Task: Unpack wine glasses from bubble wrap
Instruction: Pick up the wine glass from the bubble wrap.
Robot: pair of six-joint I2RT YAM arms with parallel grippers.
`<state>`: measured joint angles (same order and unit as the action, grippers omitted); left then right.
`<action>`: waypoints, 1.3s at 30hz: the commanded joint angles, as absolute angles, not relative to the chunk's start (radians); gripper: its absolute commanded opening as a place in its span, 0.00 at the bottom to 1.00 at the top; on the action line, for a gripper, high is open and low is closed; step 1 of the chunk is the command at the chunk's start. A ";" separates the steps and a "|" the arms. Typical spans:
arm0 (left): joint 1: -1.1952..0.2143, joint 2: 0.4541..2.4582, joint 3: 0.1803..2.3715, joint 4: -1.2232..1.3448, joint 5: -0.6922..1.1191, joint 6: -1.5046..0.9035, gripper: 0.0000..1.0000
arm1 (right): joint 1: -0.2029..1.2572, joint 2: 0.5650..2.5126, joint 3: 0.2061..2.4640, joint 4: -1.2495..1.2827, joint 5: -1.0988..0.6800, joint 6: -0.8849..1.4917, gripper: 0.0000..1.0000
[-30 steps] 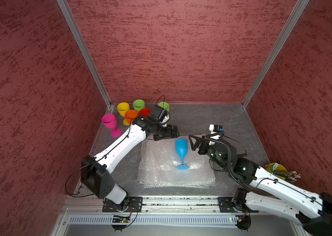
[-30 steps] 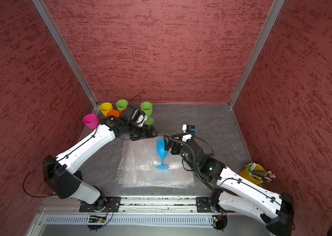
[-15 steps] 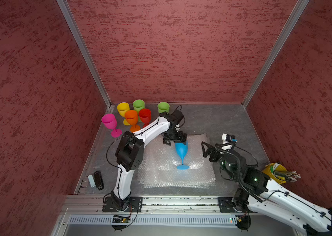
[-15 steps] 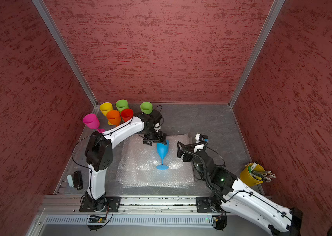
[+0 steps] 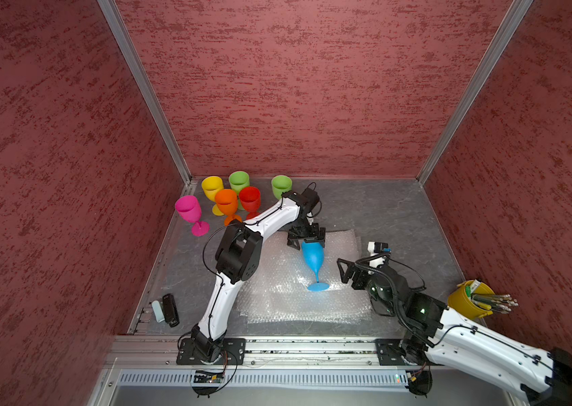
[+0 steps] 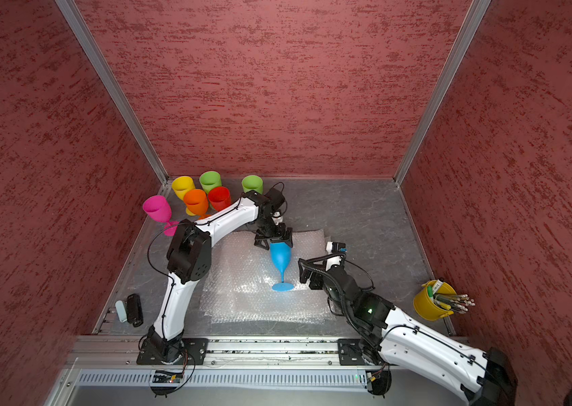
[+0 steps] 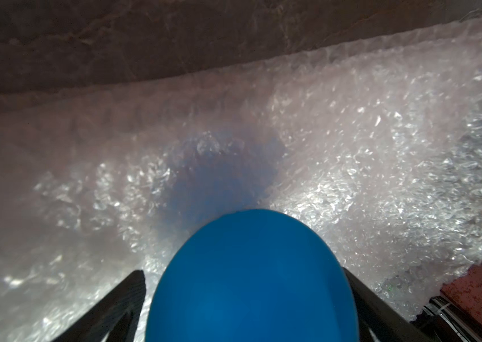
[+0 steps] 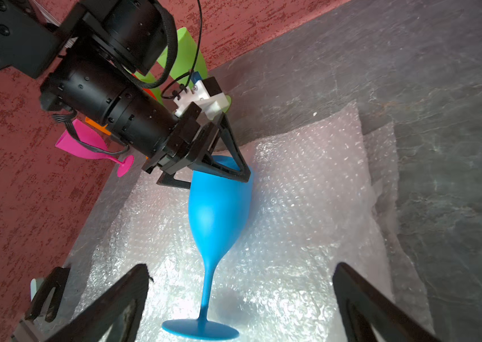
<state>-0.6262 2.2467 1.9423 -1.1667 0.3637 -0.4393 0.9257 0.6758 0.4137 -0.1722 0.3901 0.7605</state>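
take the grey table [image 5: 393, 211] as the whole workspace and keep every move low over it. treat the bubble wrap [image 5: 277, 302], spread flat in overlapping sheets across the middle, as a soft, slippery bed, likely to drag along with any sideways pull. aim for the upright goblets [image 5: 226, 202] in the back left corner, six in bright colours and close together, and plan a landing spot at the open edge of that group rather than inside it. find the blue goblet [image 5: 313, 258] lying on its side on top of the wrap, fully bare, bowl toward the back wall and foot toward the front rail. read the left gripper [image 5: 307, 242] as spread wide and straddling the bowl [image 7: 251, 275] near the rim, with nothing clenched yet. read the right gripper [image 5: 350, 277] as equally wide, empty, hovering just beside the foot [image 8: 201, 328] and apart from it. judge the step in hand as the pickup of this last goblet. centre the bowl between the left fingers [image 7: 128, 299] before closing, given its lean toward one side in the left wrist view. close gently, wary of a squirt-out on smooth round plastic. lift straight up first and tilt upright only once clear of the wrap. hold the right gripper back from the stem [image 8: 208, 284], or press it onto the wrap to pin the sheet.
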 commanded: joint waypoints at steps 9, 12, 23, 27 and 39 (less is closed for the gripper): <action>-0.616 2.198 1.903 -1.137 0.398 -0.460 0.86 | 0.923 0.640 0.403 -0.154 0.400 0.796 0.92; -0.619 2.147 1.868 -1.122 0.398 -0.471 0.81 | 0.921 0.634 0.413 -0.169 0.418 0.794 0.92; -0.668 1.990 1.880 -1.139 0.263 -0.473 0.74 | 0.922 0.635 0.440 -0.206 0.497 0.802 0.91; -0.699 1.931 1.929 -1.102 0.046 -0.448 0.71 | 0.922 0.622 0.446 -0.222 0.551 0.804 0.91; -0.702 1.854 1.851 -0.499 -0.363 -0.242 0.63 | 0.922 0.634 0.457 -0.161 0.628 0.736 0.92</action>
<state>-0.7048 1.8656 1.8957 -0.7513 -0.2321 -0.3454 0.9257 0.6212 0.4183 -0.1886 0.5774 0.7528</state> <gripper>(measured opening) 0.639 0.917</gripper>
